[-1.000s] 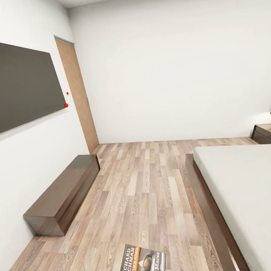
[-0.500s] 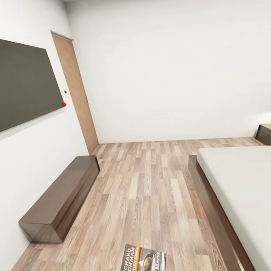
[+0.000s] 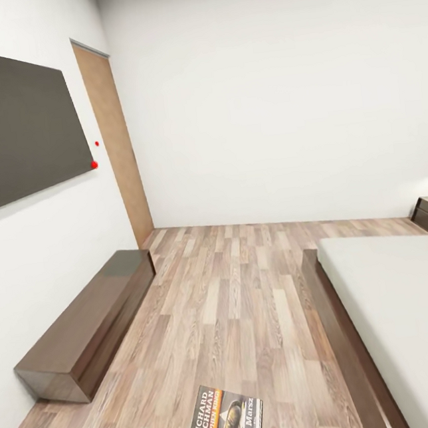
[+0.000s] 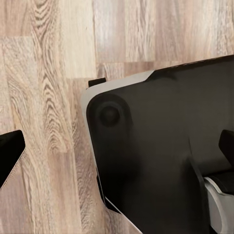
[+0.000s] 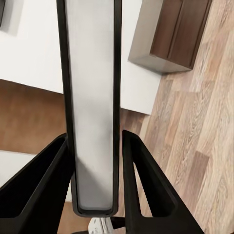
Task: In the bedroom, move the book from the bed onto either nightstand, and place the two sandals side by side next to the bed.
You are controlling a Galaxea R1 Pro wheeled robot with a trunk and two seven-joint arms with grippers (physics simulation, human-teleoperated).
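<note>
Wood-plank floor (image 3: 237, 291) open between bed (image 3: 400, 311) edge and dresser (image 3: 87, 330), right jaws clamping book (image 3: 225, 421), left jaws spread.

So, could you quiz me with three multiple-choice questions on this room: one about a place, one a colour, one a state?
1. The long dresser stands:
A. along the wall below the dark screen
B. on the mattress
C. across the doorway

2. The two dots beside the screen are:
A. green
B. red
C. blue

3. The book is:
A. lying on the mattress
B. on a nightstand
C. held in the right gripper

Answers: A, it lies against the wall under the screen; B, both are red; C, the right wrist view shows black fingers clamping it.
</note>
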